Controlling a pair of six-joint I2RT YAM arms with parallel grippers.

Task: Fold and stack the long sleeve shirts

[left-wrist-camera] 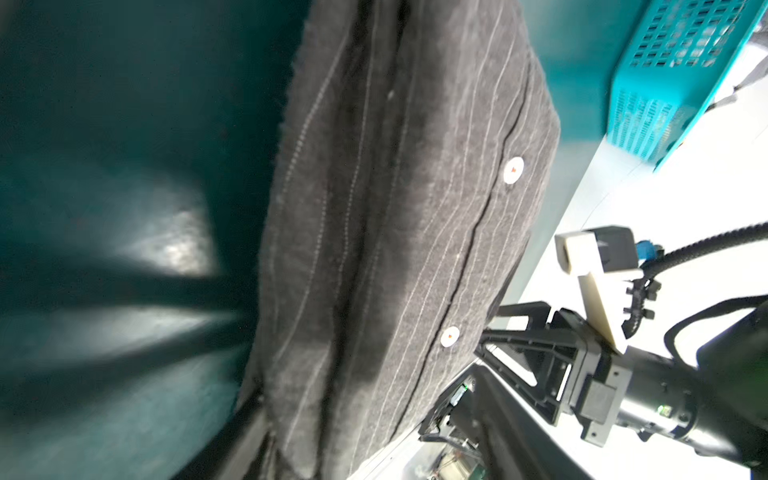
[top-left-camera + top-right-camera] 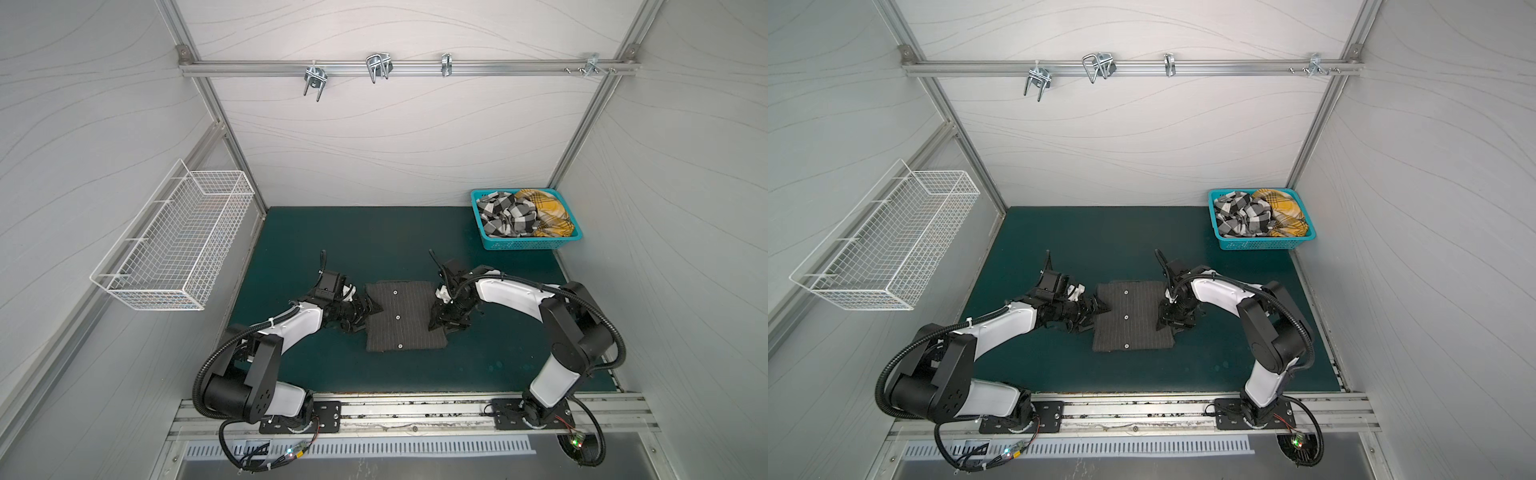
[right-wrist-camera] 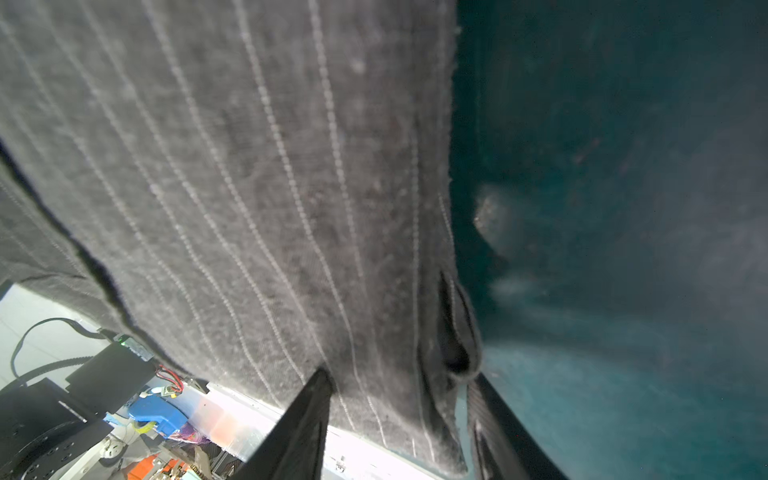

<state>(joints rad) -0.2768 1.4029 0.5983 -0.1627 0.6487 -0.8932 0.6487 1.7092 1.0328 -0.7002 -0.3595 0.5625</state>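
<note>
- Folding looks done to me: the charcoal pinstriped shirt lies flat, well apart from the teal lattice basket.
- The right gripper, on the basket side, clamps the shirt's edge; the left gripper is on the far side, with the shirt's other edge between its jaws.
- Next I must lift both edges level.

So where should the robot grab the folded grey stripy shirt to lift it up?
Take the charcoal pinstriped shirt by its left and right edges together, reaching in from both sides, low along the teal mat. It lies flat as a thick folded rectangle, so pinching all layers at both sides should probably keep the fold from opening.
</note>
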